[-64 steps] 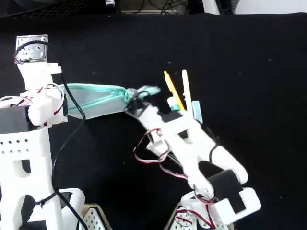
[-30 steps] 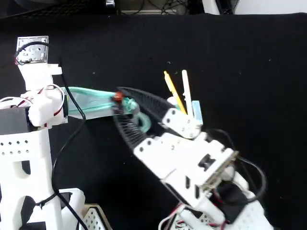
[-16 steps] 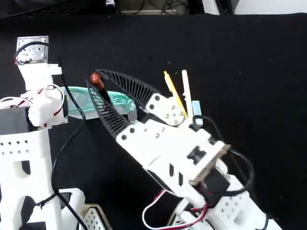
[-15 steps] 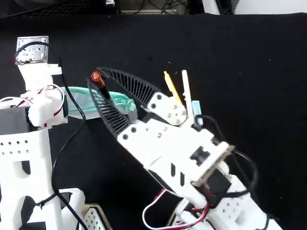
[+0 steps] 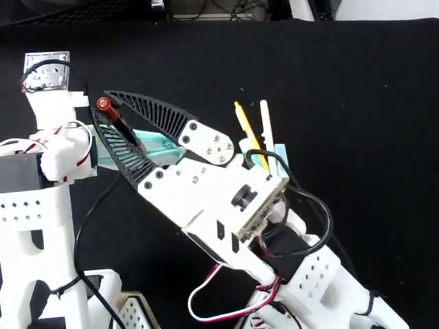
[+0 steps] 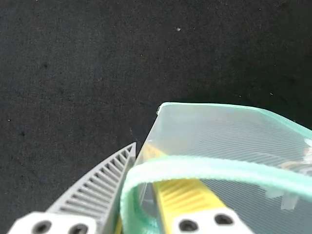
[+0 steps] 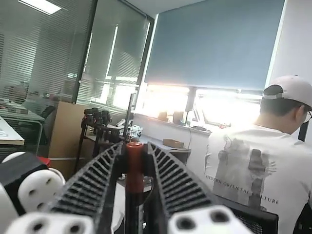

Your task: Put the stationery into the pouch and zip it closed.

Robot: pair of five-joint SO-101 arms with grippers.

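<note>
The teal mesh pouch (image 5: 152, 142) lies at the left of the black table. My left gripper (image 6: 141, 152) is shut on the pouch (image 6: 229, 141) at its zipper rim, one grey and one yellow finger on either side. My right gripper (image 5: 112, 113) is raised above the pouch, tilted up and to the left. It is shut on a dark pen with a red cap (image 5: 104, 105); the pen (image 7: 133, 161) stands between the black ribbed fingers. A yellow pen (image 5: 245, 122), a cream pen (image 5: 265, 123) and a blue eraser (image 5: 282, 156) lie right of the pouch.
The left arm's white base (image 5: 41, 226) stands at the near left. The right arm's body and cables (image 5: 288, 233) cover the near middle. Bare black table (image 5: 357, 103) stretches to the right and the back.
My right gripper rose from the pouch's right end with the red-capped pen and swung up and to the left over the pouch. The left arm kept still.
</note>
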